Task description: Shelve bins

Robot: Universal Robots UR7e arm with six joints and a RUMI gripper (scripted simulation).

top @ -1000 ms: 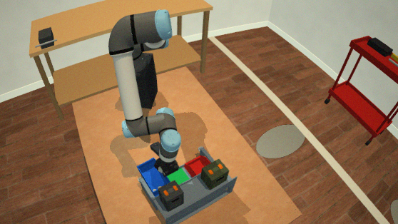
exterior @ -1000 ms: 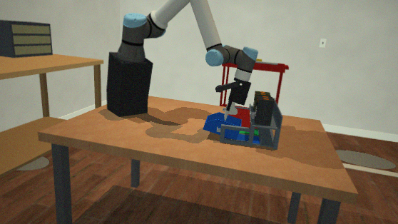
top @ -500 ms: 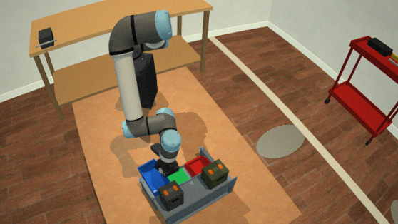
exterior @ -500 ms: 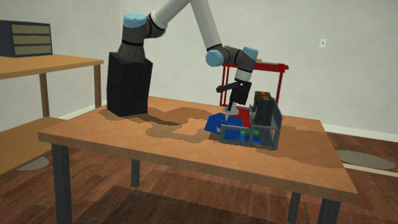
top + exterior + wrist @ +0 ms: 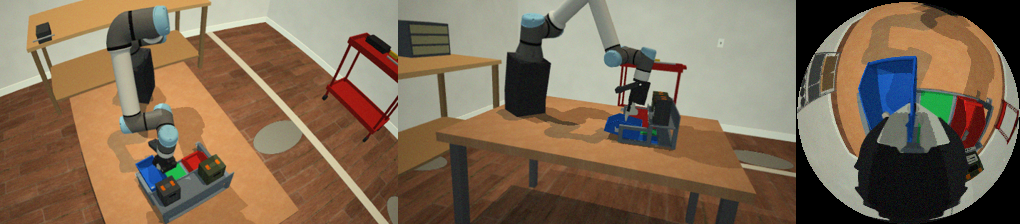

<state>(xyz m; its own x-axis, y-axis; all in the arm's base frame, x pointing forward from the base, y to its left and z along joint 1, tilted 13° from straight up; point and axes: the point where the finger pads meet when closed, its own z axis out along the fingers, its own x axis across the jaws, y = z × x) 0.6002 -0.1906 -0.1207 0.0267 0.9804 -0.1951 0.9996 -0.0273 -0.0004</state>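
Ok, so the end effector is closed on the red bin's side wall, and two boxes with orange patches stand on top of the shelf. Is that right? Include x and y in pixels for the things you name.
Not the red bin: the end effector (image 5: 162, 170) (image 5: 628, 115) (image 5: 913, 103) is closed on the blue bin's (image 5: 151, 175) (image 5: 615, 123) (image 5: 888, 90) side wall, as the wrist view shows. The rest stands.
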